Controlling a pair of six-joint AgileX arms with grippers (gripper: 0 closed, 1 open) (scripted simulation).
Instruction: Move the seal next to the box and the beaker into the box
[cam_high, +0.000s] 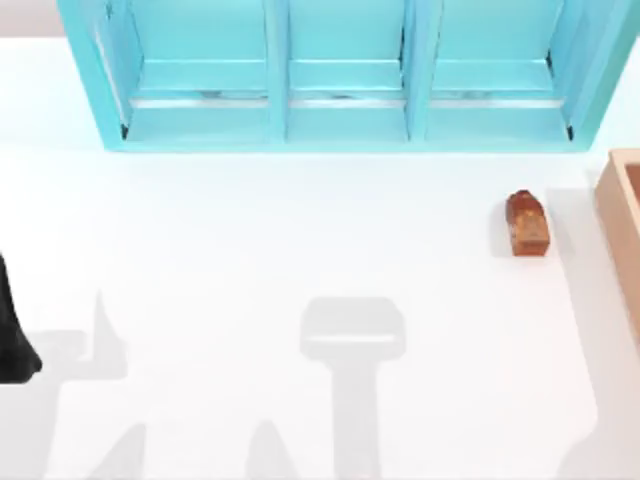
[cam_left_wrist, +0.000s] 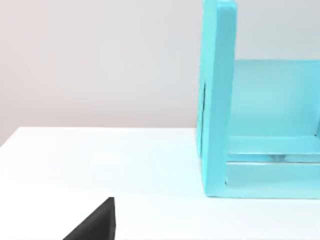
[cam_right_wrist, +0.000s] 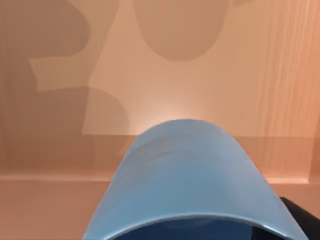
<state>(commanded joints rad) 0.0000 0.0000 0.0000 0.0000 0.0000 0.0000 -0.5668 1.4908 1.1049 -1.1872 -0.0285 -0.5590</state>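
Note:
The blue beaker (cam_right_wrist: 185, 175) hangs close in front of the right wrist camera, over the tan floor of the box (cam_right_wrist: 210, 90). My right gripper (cam_right_wrist: 192, 232) is shut on it, and one dark finger (cam_right_wrist: 301, 216) shows beside the beaker's wall. Shadows of the gripper and beaker fall on the box floor. In the top view the reddish-brown seal (cam_high: 527, 223) lies on the white table, a short gap to the left of the box's tan wall (cam_high: 622, 215) at the right edge. My left arm (cam_high: 12, 335) sits parked at the table's left edge.
A big turquoise shelf unit (cam_high: 345, 80) with three bays spans the back of the table; its end panel (cam_left_wrist: 217, 100) stands ahead of the left wrist camera. A dark fingertip (cam_left_wrist: 97, 225) shows low in the left wrist view.

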